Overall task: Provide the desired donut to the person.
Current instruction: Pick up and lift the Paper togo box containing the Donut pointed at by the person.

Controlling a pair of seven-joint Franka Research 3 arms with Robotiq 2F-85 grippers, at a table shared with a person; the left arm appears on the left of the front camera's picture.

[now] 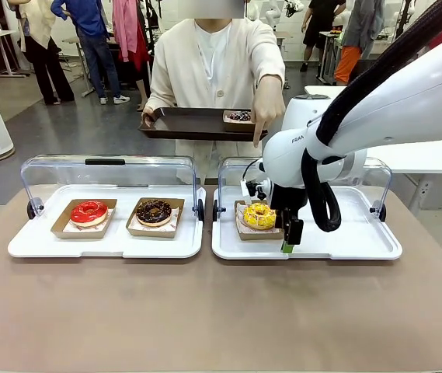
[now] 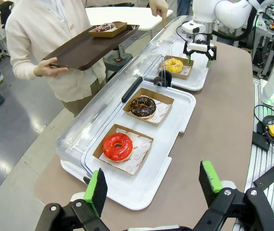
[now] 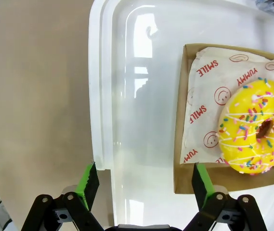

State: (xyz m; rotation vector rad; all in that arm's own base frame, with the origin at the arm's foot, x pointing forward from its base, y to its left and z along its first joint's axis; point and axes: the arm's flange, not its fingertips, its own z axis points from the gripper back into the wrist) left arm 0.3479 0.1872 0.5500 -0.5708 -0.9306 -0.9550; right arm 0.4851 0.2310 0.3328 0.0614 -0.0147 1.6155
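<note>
The right end effector point(image 3: 145, 169), wide open and empty, hovers by the yellow donut point(image 1: 259, 215); grasping it and handover to the person point(image 1: 186, 70) remain.

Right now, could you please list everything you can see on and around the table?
Red donut: one, red, left tray.
Chocolate donut: one, dark brown, left tray.
Yellow donut: one, yellow, sprinkled, right tray.
Trays: two, white, side by side on table.
Lids: two, clear, open behind donuts.
Serving tray: one, dark brown, held by person, carrying a boxed donut.
Pointing hand: one, aimed down toward yellow donut.
Left gripper: one, black, green pads, open, near left tray's end.
Right gripper: one, black, green pads, open, beside yellow donut.
</note>
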